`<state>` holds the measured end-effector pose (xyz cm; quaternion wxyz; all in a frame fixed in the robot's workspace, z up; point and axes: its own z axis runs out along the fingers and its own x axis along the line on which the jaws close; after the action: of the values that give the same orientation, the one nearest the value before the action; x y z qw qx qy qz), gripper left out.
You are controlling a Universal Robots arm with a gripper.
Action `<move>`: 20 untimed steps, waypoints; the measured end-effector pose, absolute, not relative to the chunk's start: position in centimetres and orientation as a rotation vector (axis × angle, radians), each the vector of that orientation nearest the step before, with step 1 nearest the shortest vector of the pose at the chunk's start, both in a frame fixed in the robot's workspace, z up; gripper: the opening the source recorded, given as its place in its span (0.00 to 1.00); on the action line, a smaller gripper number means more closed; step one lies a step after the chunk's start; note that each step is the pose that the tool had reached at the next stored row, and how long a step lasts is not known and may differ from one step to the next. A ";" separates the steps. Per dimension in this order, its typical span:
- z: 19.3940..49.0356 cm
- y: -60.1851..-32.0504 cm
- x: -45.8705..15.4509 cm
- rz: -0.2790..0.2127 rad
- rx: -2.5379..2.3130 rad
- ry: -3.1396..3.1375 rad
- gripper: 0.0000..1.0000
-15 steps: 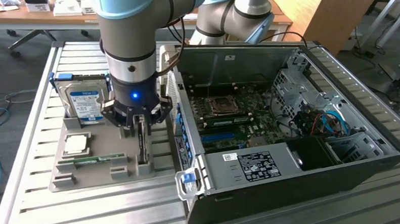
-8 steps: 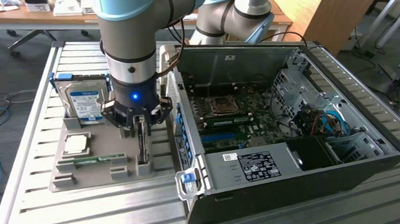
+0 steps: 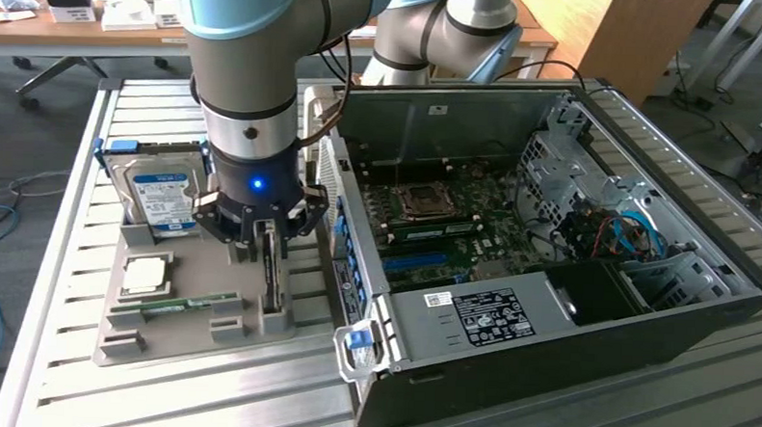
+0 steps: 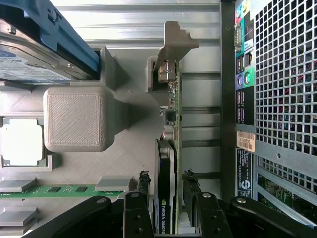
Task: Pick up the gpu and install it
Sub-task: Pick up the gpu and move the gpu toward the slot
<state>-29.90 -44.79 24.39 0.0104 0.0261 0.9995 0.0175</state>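
Observation:
The gpu (image 3: 271, 278) stands on edge in a slot of the grey holder tray (image 3: 183, 338), just beside the open computer case (image 3: 686, 285). In the wrist view the gpu (image 4: 172, 119) is a thin green board with a black fan shroud and a silver bracket at its far end. My gripper (image 3: 270, 252) is lowered straight over it. Its black fingers (image 4: 142, 181) sit one on each face of the card, still part open, not closed on it (image 4: 166, 174). The card still rests in its slot.
The tray also holds a silver hard drive with a blue-white label (image 3: 163, 199), a processor chip (image 3: 144, 274) and a narrow green memory stick (image 3: 177, 304). The case's perforated rear wall (image 4: 282, 89) is close beside the card. The motherboard (image 3: 458, 226) lies exposed inside.

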 end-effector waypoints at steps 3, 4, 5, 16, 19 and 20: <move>24.4 -44.8 -29.9 0.055 0.081 3.119 0.41; 24.2 -44.8 -29.9 0.055 0.081 3.119 0.41; 24.1 -44.8 -29.9 0.055 0.081 3.119 0.41; 23.8 -44.8 -29.9 0.055 0.081 3.119 0.41; 23.6 -44.8 -29.9 0.055 0.081 3.119 0.41; 23.6 -44.8 -29.9 0.054 0.081 3.119 0.41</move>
<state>-29.90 -44.79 23.57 0.0104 0.0261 0.9995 0.0175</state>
